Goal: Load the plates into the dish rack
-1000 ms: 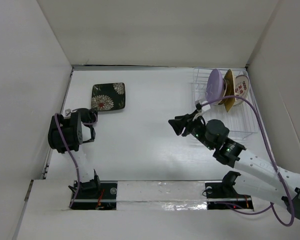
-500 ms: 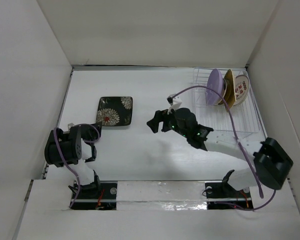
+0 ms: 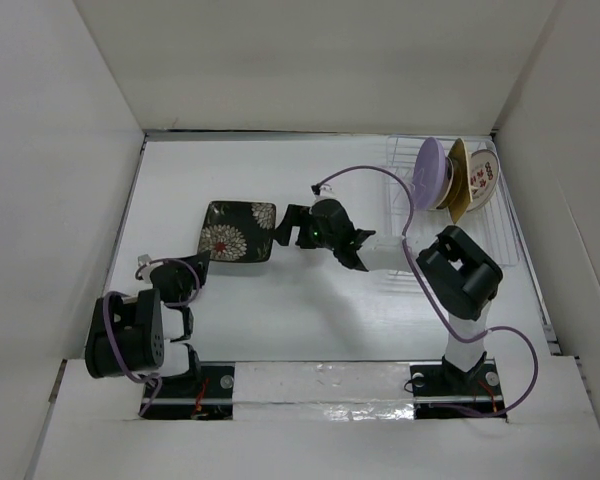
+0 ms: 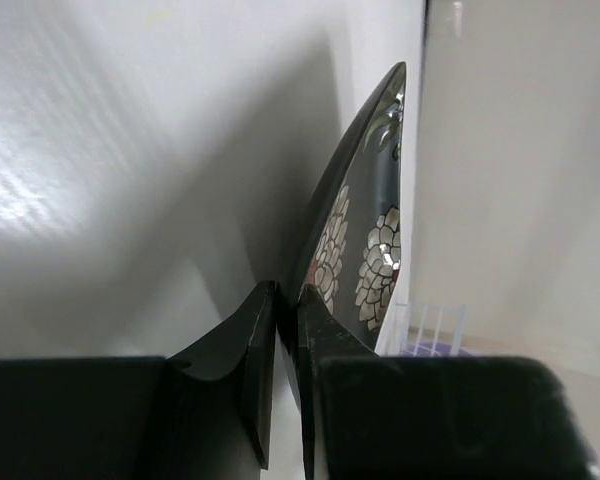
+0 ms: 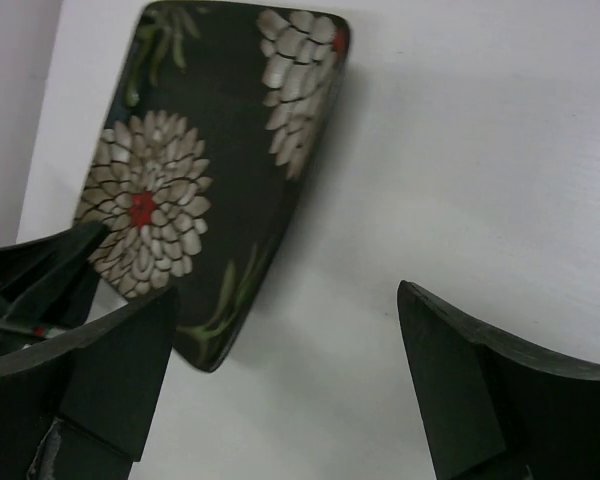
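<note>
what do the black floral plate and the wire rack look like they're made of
The black floral plate is probably glazed ceramic, possibly melamine: its surface is glossy, and light glints off the printed flowers in the left wrist view. The dish rack is thin white wire, most likely coated metal, though it is too small to be sure.

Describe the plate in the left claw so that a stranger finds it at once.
Begin at the white wire dish rack in the table's far right corner, then look left. There the left claw grips the black plate by its near corner, and the open right claw faces its other side. Unlike the lilac plate in the rack, it is square, with white flowers.
</note>
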Controlling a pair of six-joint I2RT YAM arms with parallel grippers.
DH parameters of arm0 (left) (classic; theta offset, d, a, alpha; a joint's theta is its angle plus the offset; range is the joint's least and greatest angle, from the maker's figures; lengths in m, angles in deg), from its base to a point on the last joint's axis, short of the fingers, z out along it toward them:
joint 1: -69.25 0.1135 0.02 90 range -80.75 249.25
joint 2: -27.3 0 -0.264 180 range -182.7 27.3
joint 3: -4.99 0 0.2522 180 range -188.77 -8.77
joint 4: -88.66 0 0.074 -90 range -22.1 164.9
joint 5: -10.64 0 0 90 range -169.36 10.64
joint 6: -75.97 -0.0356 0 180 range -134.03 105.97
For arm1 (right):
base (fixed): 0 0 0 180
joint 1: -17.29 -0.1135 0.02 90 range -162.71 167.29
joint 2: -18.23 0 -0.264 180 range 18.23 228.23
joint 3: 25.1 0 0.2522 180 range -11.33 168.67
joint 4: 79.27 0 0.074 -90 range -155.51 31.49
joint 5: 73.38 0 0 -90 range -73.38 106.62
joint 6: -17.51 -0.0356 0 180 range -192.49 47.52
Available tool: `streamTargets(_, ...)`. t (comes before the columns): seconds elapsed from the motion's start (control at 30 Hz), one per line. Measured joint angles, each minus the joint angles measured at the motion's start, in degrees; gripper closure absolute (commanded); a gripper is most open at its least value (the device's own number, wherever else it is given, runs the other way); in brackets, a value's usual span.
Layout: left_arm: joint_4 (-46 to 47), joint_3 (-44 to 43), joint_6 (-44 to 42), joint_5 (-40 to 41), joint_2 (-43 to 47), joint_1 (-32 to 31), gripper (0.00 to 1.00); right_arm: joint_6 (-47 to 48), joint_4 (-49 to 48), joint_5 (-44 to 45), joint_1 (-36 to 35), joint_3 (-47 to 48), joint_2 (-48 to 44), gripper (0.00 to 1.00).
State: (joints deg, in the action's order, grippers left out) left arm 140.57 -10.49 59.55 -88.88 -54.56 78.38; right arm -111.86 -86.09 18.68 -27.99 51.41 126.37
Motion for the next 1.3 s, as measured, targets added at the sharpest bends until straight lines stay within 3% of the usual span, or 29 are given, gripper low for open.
streamTargets(0.43, -1.5, 0.3, -0.3, -4.5, 20.7, 0.4, 1.00, -6.0, -9.7, -7.9, 1.4, -1.8, 0.3, 0.01)
streamTargets(0.6, -1.2, 0.3, -0.4, -6.7, 24.9, 0.4, 1.00, -6.8, -13.4, -11.5, 1.6, -1.6, 0.3, 0.06)
streamTargets(0.7, -1.3, 0.3, 0.1, -8.3, 25.9, 0.4, 1.00, -7.2, -14.8, -12.9, 1.8, -0.8, 0.6, 0.16)
streamTargets(0.73, -1.4, 0.3, 0.2, -9.1, 26.4, 0.4, 1.00, -7.5, -15.6, -13.2, 1.8, -0.2, 0.9, 0.33)
streamTargets(0.8, -1.8, 0.3, 0.0, -10.4, 27.7, 0.4, 1.00, -8.1, -17.7, -14.2, 2.0, 0.7, 1.4, 0.46)
streamTargets(0.97, -6.6, 0.3, -0.8, -12.2, 31.8, 1.0, 1.00, -10.6, -21.9, -16.3, 2.1, 1.0, 1.4, 0.95)
streamTargets(1.0, -7.7, 0.3, -0.6, -12.6, 32.5, 1.2, 1.00, -10.5, -23.4, -17.0, 2.1, 1.0, 1.3, 1.00)
streamTargets(1.07, -9.7, 0.0, -1.6, -13.5, 34.5, 1.3, 1.00, -11.3, -23.6, -16.9, 2.2, -0.2, -0.5, 1.00)
streamTargets(1.17, -14.7, -1.8, -3.2, -17.4, 37.3, 1.0, 0.70, -9.7, -20.9, -16.0, 2.6, -2.6, -4.9, 1.00)
streamTargets(1.2, -16.5, -3.1, -4.2, -19.0, 38.0, 0.9, 0.55, -8.8, -18.2, -15.5, 2.9, -3.0, -7.1, 1.00)
streamTargets(1.3, -22.4, -7.9, -7.8, -23.1, 40.6, 0.5, 0.40, -3.8, -8.1, -12.3, 4.7, -3.2, -14.9, 1.00)
